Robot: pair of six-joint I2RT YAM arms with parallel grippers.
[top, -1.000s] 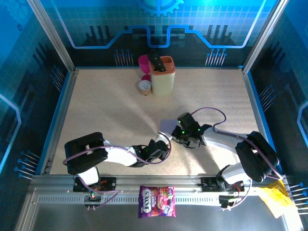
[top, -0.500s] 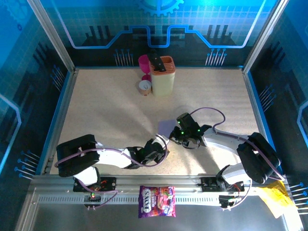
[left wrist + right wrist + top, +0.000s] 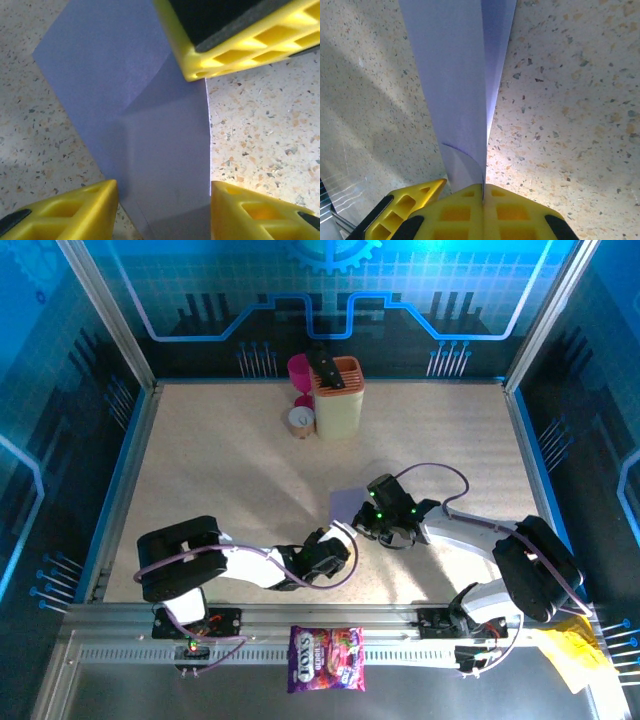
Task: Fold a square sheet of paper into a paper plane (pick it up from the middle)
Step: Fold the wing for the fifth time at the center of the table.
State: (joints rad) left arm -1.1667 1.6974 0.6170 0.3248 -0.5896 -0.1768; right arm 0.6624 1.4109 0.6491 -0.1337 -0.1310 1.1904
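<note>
The square sheet of paper is pale lilac and partly folded, with a crease running across it. It rests on the speckled table just right of centre. My right gripper is shut on one edge of the sheet, which rises in two layers from between the pressed fingers. My left gripper stands open at the sheet's near end. Its two yellow fingertips flank the paper, and the gap midway is spanned by paper. The right gripper's yellow finger presses on the sheet's far side.
A yellow holder, a pink cup and a small roll stand at the back centre. A purple-pink sweets bag lies on the front rail, and yellow crumpled paper sits at the front right. Blue walls enclose the table.
The left arm drew back toward its base half a second ago, then came forward again to the sheet's near end. The right gripper has kept its hold and place.
</note>
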